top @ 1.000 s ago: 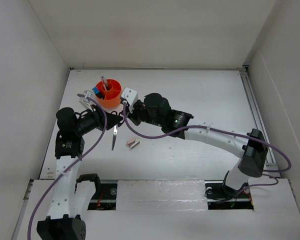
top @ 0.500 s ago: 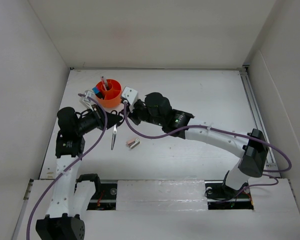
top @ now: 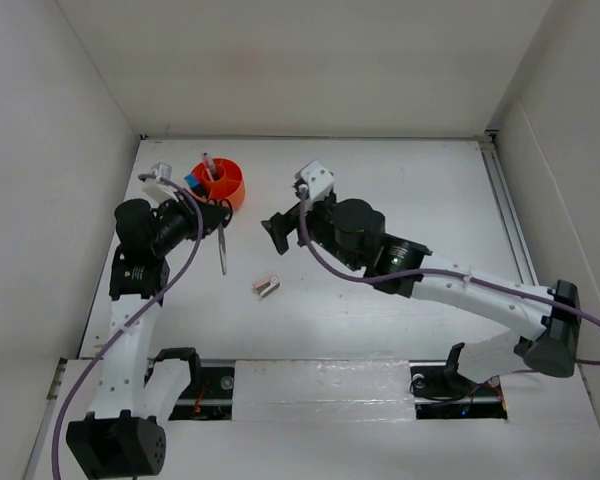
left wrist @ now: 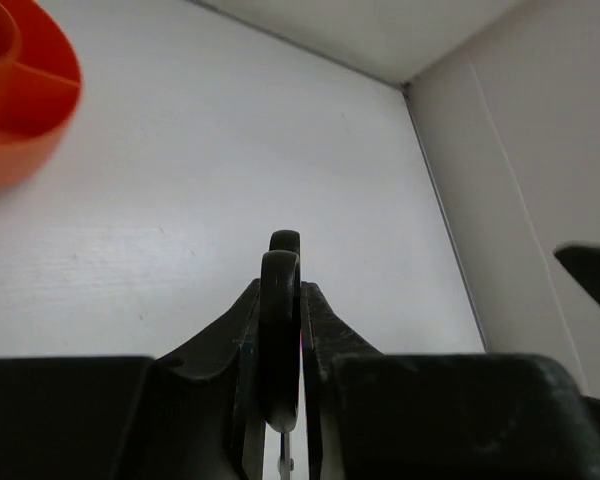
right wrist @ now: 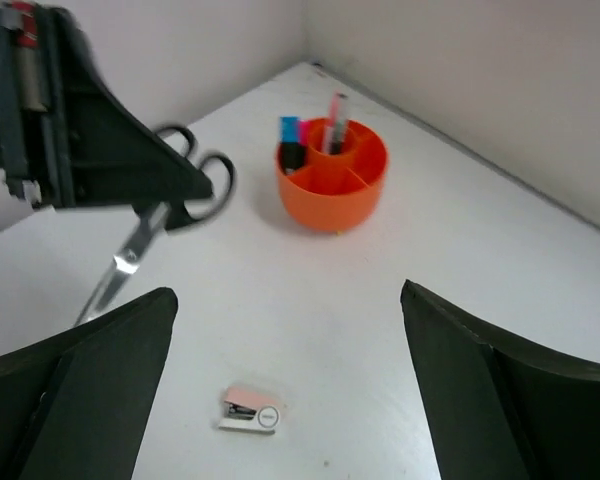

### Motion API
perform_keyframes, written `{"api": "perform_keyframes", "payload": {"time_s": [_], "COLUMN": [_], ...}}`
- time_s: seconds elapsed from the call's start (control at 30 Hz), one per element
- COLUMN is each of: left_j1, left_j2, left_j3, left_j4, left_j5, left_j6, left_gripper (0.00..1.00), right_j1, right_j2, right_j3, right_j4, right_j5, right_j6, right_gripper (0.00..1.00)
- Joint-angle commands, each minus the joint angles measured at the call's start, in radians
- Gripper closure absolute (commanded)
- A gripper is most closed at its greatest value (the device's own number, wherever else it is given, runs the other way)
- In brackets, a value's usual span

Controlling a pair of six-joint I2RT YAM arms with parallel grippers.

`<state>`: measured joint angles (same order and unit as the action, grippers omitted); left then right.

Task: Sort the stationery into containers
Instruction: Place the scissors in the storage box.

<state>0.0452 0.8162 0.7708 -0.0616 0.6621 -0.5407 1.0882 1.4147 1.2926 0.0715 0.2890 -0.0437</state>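
- Surface (top: 400, 180): white, walled on three sides; we see everything sitting in its left half.
- Right arm: stretched across the middle. Its hand (right wrist: 285, 295) is released, fingers (right wrist: 100, 380) spread wide, nothing between them. It hangs above the surface, near the tub and the stapler and touching neither.
- Left arm: reaches up the left side. Its hand (left wrist: 280, 295) is clenched on the scissors' black handle loops, just beside the tub.
- Tub (top: 223, 185): orange, round, low, with dividers inside, at the far left of the surface.
- Scissors (top: 222, 245): outside the tub, held by the handles, blades closed and pointing towards the near edge. We cannot tell if the tip touches the surface.
- Highlighters: blue-capped (right wrist: 289, 133) and pink-capped (right wrist: 302, 135), upright side by side in one outer cell of the tub.
- Red pen (right wrist: 336, 112): upright in a small cell next to the highlighters.
- Stapler (top: 267, 287): lies flat on the surface, apart from both hands, nearer the bases than the tub and scissors.
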Motion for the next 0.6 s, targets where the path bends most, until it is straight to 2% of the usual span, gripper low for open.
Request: {"api": "perform_keyframes", "payload": {"time_s": [0.0, 0.1, 0.13, 0.17, 0.23, 0.3, 0.33, 0.4, 0.47, 0.53, 0.57], "left_j1": [-0.001, -0.001, -0.001, -0.001, -0.016, -0.129, -0.189, -0.31, -0.311, -0.326, -0.326], "left_j2": [0.076, 0.275, 0.276, 0.367, 0.461, 0.606, 0.656, 0.791, 0.846, 0.894, 0.903], "left_j3": [0.126, 0.258, 0.259, 0.312, 0.396, 0.626, 0.718, 0.931, 0.984, 0.995, 0.98], "left_j4": [0.14, 0.209, 0.236, 0.299, 0.318, 0.201, 0.147, 0.086, 0.094, 0.171, 0.212], "left_j5": [-0.237, -0.32, -0.331, -0.331, -0.384, -0.522, -0.735, -0.907, -0.979, -1.065, -1.157], "left_j6": [-0.067, -0.137, -0.157, -0.178, -0.211, -0.144, -0.031, 0.043, 0.044, 0.062, 0.08], "left_gripper": [1.0, 1.0, 1.0, 1.0, 1.0, 1.0, 1.0, 1.0, 1.0, 1.0, 1.0], "right_j1": [-0.001, 0.028, 0.038, 0.038, 0.049, 0.059, 0.059, 0.079, 0.088, 0.101, 0.101], "right_j2": [-0.127, -0.212, -0.233, -0.272, -0.31, -0.359, -0.371, -0.393, -0.407, -0.436, -0.436], "right_j3": [-0.05, -0.125, -0.14, -0.156, -0.18, -0.225, -0.24, -0.274, -0.295, -0.332, -0.345], "right_j4": [-0.067, -0.125, -0.134, -0.144, -0.173, -0.173, -0.182, -0.196, -0.217, -0.217, -0.217], "right_j5": [0.315, 0.266, 0.266, 0.266, 0.234, 0.204, 0.193, 0.182, 0.182, 0.191, 0.191], "right_j6": [0.229, 0.274, 0.292, 0.303, 0.33, 0.355, 0.366, 0.381, 0.415, 0.45, 0.461], "right_gripper": [0.0, 0.0, 0.0, 0.0, 0.0, 0.0, 0.0, 0.0, 0.0, 0.0, 0.0]}}
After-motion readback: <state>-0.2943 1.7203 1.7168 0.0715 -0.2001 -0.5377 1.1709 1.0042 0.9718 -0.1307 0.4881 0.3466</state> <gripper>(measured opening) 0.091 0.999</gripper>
